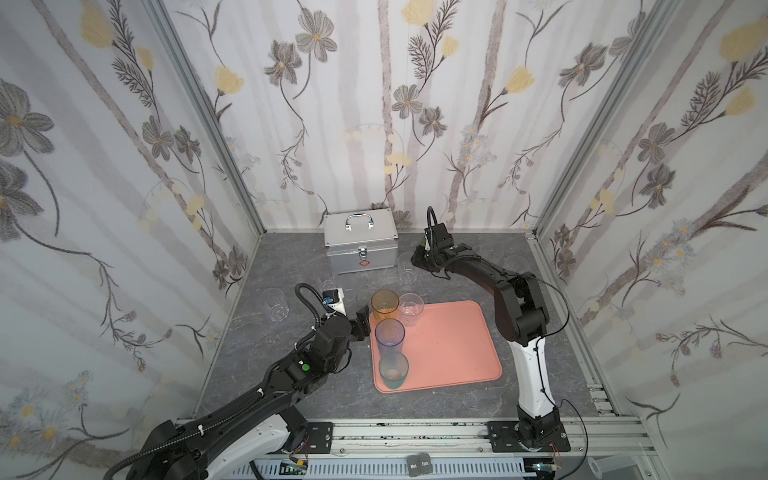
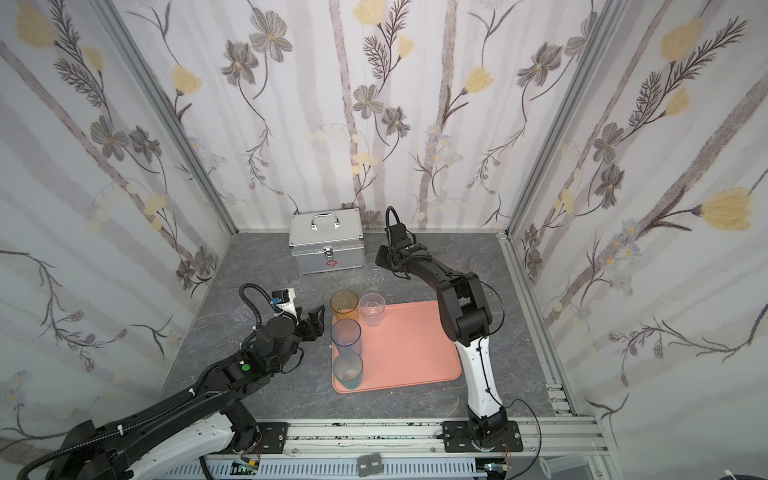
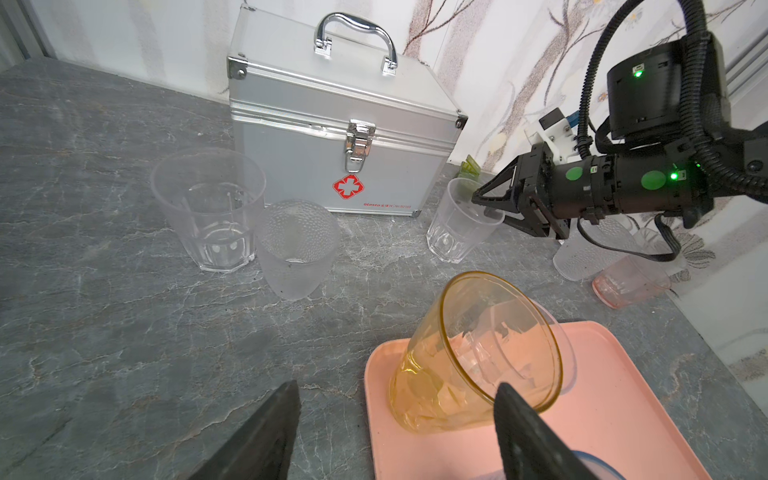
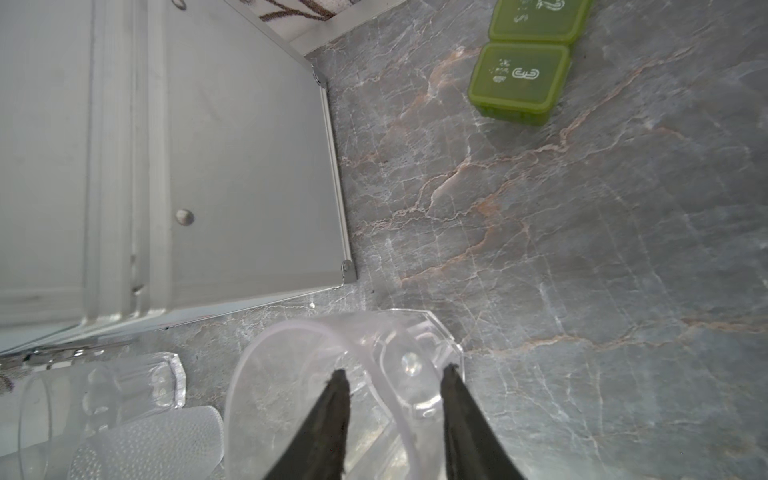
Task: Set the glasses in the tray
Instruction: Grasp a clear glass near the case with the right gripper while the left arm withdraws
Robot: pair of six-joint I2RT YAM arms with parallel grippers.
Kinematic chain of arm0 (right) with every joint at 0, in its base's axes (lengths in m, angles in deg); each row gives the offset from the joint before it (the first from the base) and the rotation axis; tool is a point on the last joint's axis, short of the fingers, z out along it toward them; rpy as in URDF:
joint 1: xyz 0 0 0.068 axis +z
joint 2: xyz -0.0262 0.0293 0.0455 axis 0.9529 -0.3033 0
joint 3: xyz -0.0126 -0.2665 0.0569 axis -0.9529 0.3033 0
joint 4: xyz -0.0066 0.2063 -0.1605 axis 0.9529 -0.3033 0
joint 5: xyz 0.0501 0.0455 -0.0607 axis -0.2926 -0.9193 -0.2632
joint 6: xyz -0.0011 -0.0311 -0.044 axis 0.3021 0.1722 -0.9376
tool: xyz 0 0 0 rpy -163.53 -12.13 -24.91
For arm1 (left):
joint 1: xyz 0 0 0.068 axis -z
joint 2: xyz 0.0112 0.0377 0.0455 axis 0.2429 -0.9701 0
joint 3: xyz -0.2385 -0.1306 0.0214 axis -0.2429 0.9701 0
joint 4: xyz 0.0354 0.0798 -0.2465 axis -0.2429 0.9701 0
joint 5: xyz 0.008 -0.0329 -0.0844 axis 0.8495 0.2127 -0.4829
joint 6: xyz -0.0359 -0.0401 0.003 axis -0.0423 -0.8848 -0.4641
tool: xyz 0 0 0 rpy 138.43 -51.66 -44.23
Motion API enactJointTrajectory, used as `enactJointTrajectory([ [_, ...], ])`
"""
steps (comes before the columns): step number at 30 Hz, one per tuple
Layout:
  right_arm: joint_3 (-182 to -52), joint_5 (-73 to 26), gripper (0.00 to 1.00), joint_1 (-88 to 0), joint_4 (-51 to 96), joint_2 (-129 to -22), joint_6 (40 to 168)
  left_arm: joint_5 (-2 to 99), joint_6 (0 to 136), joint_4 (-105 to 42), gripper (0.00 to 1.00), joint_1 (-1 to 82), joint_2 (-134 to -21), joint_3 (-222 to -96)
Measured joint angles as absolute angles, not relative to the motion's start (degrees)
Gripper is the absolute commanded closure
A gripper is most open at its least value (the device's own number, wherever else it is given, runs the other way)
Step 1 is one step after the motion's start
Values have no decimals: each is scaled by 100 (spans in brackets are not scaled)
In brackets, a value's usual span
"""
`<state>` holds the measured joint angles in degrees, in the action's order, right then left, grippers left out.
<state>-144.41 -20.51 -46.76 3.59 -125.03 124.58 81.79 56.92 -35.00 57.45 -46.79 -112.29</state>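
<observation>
Floral wallpaper closes in a grey, veined stone-look tabletop [image 1: 291,395]. On it lies the flat salmon-pink tray [image 1: 457,353], matte, with rounded corners. Along its left edge stand three tall smooth tumblers: amber glass [image 1: 385,307] at the far corner, blue glass [image 1: 390,332] in the middle, teal glass [image 1: 393,370] nearest. A short clear patterned glass [image 1: 411,309] stands just beside the amber one.

The left gripper [image 1: 364,321] hangs just left of the tray near the amber glass, its jaws spread and holding nothing. The right gripper [image 4: 397,370] straddles the wall of a clear faceted glass [image 4: 407,345] near the ribbed silver case [image 1: 360,245]. Whether its dark fingers [image 4: 332,415] actually pinch the wall, I cannot tell.

Only the left wrist view shows clearly a faceted tumbler [image 3: 208,208], a frosted dimpled one [image 3: 297,249] and a pinkish one [image 3: 627,282] partly behind the right arm. Only the right wrist view shows the green lidded boxes [image 4: 519,79] plainly.
</observation>
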Motion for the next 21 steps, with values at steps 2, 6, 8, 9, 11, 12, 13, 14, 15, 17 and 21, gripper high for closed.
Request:
enactJointTrajectory([
  [2,-14441,-1965,90,-4681,284,-12505,12359,8148,5653,-3500,24,5745,-4749,-11234],
  [6,-14234,-1810,99,-4672,193,-12337,12230,8087,5568,-3517,24,5745,-4806,-11253],
  [8,-14044,-1775,100,-4668,83,-12090,12125,8078,5559,-3524,24,5747,-4812,-11273],
  [9,-13928,-1771,100,-4668,70,-11921,12075,8074,5553,-3528,24,5747,-4810,-11288],
  [11,-13666,-1720,100,-4668,77,-11515,12012,8070,5548,-3535,24,5752,-4806,-11319],
  [12,-13508,-1672,100,-4668,88,-11272,11964,8070,5548,-3535,24,5752,-4797,-11339],
  [13,-13368,-1620,100,-4663,92,-11065,11920,8070,5546,-3535,24,5752,-4788,-11356],
  [14,-13185,-1587,100,-4659,112,-10800,11876,8070,5544,-3535,24,5752,-4779,-11385],
  [15,-13008,-1563,100,-4654,136,-10551,11861,8072,5526,-3535,24,5760,-4773,-11417],
  [17,-12638,-1493,100,-4639,186,-10094,11797,8072,5509,-3537,24,5798,-4773,-11500],
  [21,-11797,-1476,100,-4506,197,-9143,11728,8094,5505,-3561,24,5933,-4838,-11728],
])
